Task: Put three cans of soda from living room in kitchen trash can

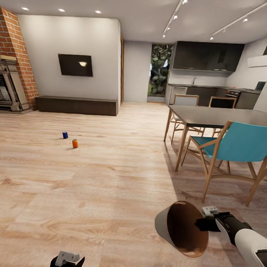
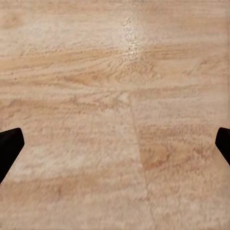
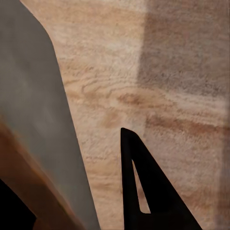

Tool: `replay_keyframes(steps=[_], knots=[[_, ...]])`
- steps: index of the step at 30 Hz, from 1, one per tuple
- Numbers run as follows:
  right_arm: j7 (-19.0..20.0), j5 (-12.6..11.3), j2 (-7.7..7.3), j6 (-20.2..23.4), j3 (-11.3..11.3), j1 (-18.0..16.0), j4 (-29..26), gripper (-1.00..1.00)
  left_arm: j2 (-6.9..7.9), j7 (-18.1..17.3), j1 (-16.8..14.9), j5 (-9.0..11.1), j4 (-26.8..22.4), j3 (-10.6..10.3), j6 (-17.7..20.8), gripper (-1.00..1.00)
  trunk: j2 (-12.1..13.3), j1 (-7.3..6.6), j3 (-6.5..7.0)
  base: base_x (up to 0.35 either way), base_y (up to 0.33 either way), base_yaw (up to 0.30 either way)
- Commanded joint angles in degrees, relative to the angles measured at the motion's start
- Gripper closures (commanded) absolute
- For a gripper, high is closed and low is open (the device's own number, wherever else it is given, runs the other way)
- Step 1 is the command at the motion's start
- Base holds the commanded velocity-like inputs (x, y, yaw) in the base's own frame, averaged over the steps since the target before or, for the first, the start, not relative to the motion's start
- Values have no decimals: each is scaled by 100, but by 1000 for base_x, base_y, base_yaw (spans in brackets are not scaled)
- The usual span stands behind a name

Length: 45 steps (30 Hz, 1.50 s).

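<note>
Dark blue can (image 1: 65, 135), orange can (image 1: 75, 143), grey-beige bin (image 1: 181, 228) brown inside, teal chair (image 1: 238, 146)

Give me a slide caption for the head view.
Right gripper carries the bin across wood floor; two cans ahead.

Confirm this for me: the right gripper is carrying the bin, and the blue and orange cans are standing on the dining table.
Not quite. The right gripper does carry the bin, but the blue can and the orange can stand on the wooden floor, well away from the dining table. The head view shows it.
</note>
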Motion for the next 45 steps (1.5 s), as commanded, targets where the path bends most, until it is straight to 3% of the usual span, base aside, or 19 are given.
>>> replay_keyframes(steps=[1, 2, 4, 10, 14, 17, 20, 23, 24, 30, 45], knots=[[130, -47, -19, -95, -153, -3, 0, 100, 3, -3, 0, 0, 0, 0, 3, -100, 2, -3, 23, 0, 0, 0], [366, -48, -101, -334, -155, 23, 16, 100, 10, -20, -1, 0, -2, 0, 11, -100, 3, -5, 46, 0, 0, 0], [453, -52, -152, -425, -155, 70, 8, 100, 16, -53, -1, 0, -3, 0, 17, -100, 6, -10, 90, 0, 0, 0], [524, -72, -187, -689, -160, 248, -32, 100, 22, -304, -34, -5, 30, 6, 94, -100, 14, -26, 223, 0, 0, 0], [536, -91, -188, -793, -173, 296, -63, 100, 31, -504, -209, -1, 77, 13, 159, -100, 174, -114, 295, 0, 0, 0], [541, -102, -174, -914, -174, 325, -119, 100, 139, -1043, -386, 11, 162, 55, 198, -100, 294, -179, 349, 0, 0, 0], [539, -108, -158, -1609, -182, 525, -142, 100, 279, -1480, -483, 20, 490, 76, 257, -100, 415, -245, 402, 0, 0, 0], [572, -111, -181, -1714, -202, 565, -145, 100, 368, -1554, -500, 55, 520, 78, 266, -100, 535, -311, 456, 0, 0, 0], [596, -108, -189, -1805, -294, 770, -168, 100, 505, -1663, -501, 73, 552, 79, 267, -100, 575, -333, 474, 0, 0, 0], [604, -105, -213, -1925, -381, 1196, -376, 100, 563, -1814, -504, 81, 571, 82, 253, -100, 816, -465, 582, 0, 0, 0], [605, -108, -334, -2219, -443, 1432, -519, 100, 720, -1831, -510, 92, 608, 91, 254, -100, 1417, -794, 851, 0, 0, 0]])
